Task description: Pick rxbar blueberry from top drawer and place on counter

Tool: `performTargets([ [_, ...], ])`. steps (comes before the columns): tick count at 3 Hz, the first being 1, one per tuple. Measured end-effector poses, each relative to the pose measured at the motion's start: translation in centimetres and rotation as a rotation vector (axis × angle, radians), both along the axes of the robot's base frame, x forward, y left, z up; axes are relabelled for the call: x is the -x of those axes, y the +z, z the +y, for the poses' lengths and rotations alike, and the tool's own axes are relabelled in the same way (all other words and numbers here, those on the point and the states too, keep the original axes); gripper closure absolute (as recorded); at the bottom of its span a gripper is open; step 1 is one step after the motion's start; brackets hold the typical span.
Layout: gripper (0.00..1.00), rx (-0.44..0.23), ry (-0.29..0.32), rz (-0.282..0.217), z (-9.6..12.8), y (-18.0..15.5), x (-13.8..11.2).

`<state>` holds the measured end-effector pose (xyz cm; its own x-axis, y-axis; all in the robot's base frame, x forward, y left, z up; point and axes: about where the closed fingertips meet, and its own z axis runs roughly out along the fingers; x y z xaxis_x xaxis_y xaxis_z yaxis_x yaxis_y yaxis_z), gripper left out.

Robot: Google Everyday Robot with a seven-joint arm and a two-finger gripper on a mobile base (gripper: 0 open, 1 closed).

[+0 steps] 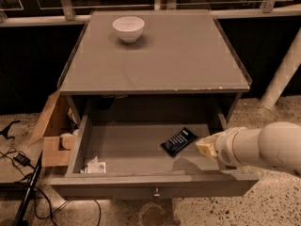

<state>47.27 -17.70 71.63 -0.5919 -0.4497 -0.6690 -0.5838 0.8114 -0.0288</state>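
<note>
Small flat dark navy-black wrapped rxbar blueberry (179,141) with rows of white text: lying tilted on the floor of the open, wide, shallow grey-brown wooden top drawer (150,185), right of centre. White crumpled paper scrap (95,166) in the front-left corner. Yellowish-tipped gripper (206,147) on a thick white arm: inside the drawer's right side, just beside the bar, not holding it, opening cannot be told. Large flat grey-brown counter (160,55): carries one white bowl (128,28) at back left.
</note>
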Motion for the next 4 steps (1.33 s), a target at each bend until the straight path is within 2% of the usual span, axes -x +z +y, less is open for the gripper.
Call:
performTargets([
  [1,0.36,-0.012,-0.001,-0.004,1.2,-1.2,-0.6],
  [2,0.19,-0.023,-0.002,0.0,2.1,-2.3,-1.3],
  [3,0.15,-0.036,-0.005,0.007,2.8,-3.3,-2.0],
  [4,0.16,-0.047,-0.01,0.014,3.3,-4.3,-2.7],
])
